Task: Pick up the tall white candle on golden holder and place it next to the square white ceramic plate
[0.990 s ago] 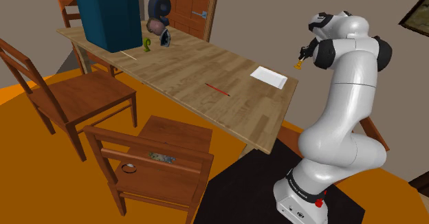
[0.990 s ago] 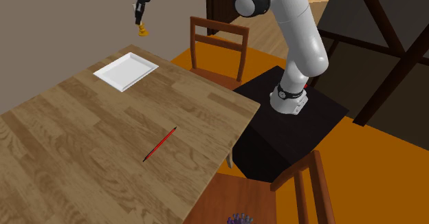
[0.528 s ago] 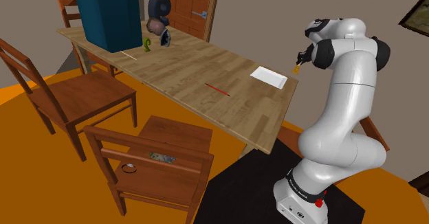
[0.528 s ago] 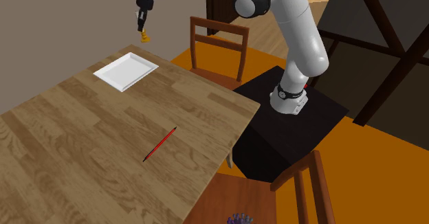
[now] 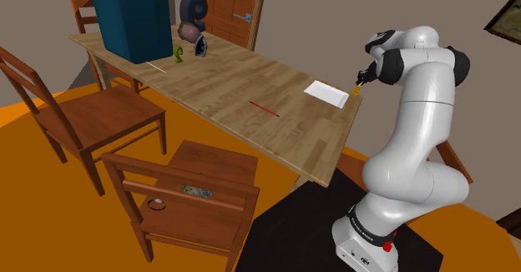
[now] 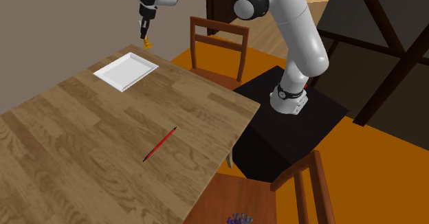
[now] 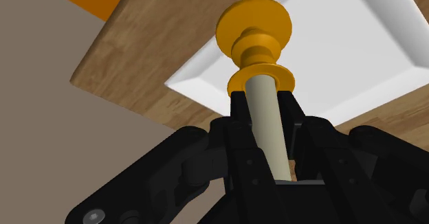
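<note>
A black gripper (image 6: 144, 31) is clenched around the shaft of a pale candle (image 7: 265, 126). The candle's golden holder (image 7: 254, 42) points downward, away from the fingers. Candle and holder hang in the air near one corner of the square white plate (image 6: 126, 71), not touching it. The plate lies flat near one end of the wooden table (image 6: 75, 147). A red pencil (image 6: 159, 144) lies well apart from the plate.

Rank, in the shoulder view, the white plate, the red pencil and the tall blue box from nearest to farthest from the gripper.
1. White plate, at the table corner beside the gripper.
2. Red pencil, mid-table.
3. Blue box, far end.
</note>
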Available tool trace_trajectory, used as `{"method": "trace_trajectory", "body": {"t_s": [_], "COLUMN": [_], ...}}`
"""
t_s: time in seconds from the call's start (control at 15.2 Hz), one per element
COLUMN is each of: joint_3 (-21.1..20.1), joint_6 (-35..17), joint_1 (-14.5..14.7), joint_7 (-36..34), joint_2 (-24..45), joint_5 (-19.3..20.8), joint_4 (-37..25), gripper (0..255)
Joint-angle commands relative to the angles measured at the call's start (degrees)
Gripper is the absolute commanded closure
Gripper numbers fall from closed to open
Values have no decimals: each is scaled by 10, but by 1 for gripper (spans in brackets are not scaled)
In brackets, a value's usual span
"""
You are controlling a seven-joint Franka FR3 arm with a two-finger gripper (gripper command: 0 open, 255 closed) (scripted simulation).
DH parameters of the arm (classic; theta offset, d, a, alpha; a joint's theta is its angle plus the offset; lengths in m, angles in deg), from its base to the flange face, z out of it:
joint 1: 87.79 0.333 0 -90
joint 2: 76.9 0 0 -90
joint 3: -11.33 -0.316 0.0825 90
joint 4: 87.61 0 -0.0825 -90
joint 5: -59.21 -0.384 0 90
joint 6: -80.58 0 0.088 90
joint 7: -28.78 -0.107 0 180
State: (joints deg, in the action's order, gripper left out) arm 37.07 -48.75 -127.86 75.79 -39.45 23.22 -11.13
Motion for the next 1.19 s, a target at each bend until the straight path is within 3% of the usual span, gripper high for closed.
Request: {"method": "trace_trajectory", "body": {"t_s": [0.0,1.12], "joint_3": [-3,-31], "joint_6": [-11,-86], "joint_1": [-1,-11], "joint_7": [6,50], "joint_2": [6,51], "joint_5": [-5,-44], "joint_4": [6,40], "gripper": [255,255]}}
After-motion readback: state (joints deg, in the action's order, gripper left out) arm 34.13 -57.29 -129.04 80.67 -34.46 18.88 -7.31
